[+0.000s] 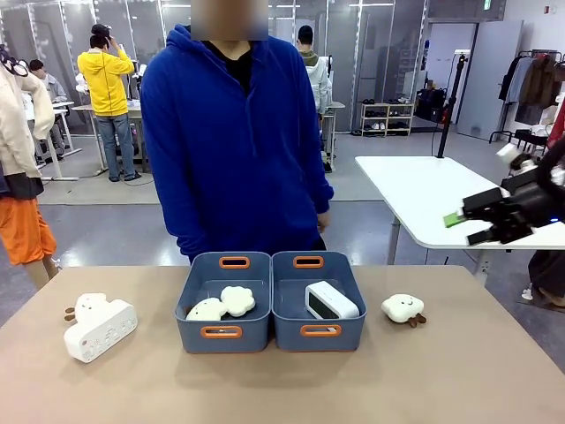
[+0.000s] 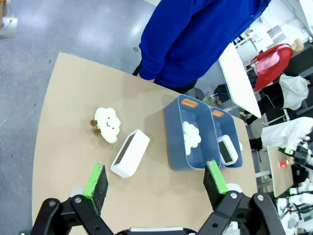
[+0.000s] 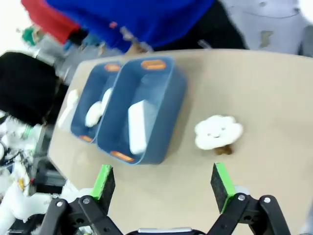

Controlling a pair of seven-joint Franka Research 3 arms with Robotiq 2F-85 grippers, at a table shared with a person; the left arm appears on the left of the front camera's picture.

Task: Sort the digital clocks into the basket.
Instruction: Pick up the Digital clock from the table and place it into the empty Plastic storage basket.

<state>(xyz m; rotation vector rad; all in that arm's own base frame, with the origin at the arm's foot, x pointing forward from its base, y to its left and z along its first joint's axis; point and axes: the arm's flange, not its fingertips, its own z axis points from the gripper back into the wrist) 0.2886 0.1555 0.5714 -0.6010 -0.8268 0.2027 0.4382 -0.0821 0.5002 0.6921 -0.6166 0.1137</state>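
Observation:
One white digital clock (image 1: pixel 100 329) (image 2: pixel 130 152) lies on the table's left side, just in front of a cream plush cloud (image 1: pixel 88 306) (image 2: pixel 107 124). Another digital clock (image 1: pixel 331 300) (image 3: pixel 138 126) (image 2: pixel 227 151) lies inside the right blue-grey basket (image 1: pixel 287 318) (image 3: pixel 168 105) (image 2: pixel 234 128). My left gripper (image 2: pixel 156 178) hangs open high above the table, nearer than the loose clock, holding nothing. My right gripper (image 1: pixel 466 228) (image 3: pixel 164 183) is open and empty, raised at the far right, well above and to the right of the basket.
The left tub (image 1: pixel 190 309) (image 2: pixel 172 125) (image 3: pixel 80 105) holds two plush clouds (image 1: pixel 222 303). One more plush cloud (image 1: pixel 403 308) (image 3: pixel 218 132) sits right of the basket. A person in a blue hoodie (image 1: pixel 234 141) stands at the far edge behind the tubs.

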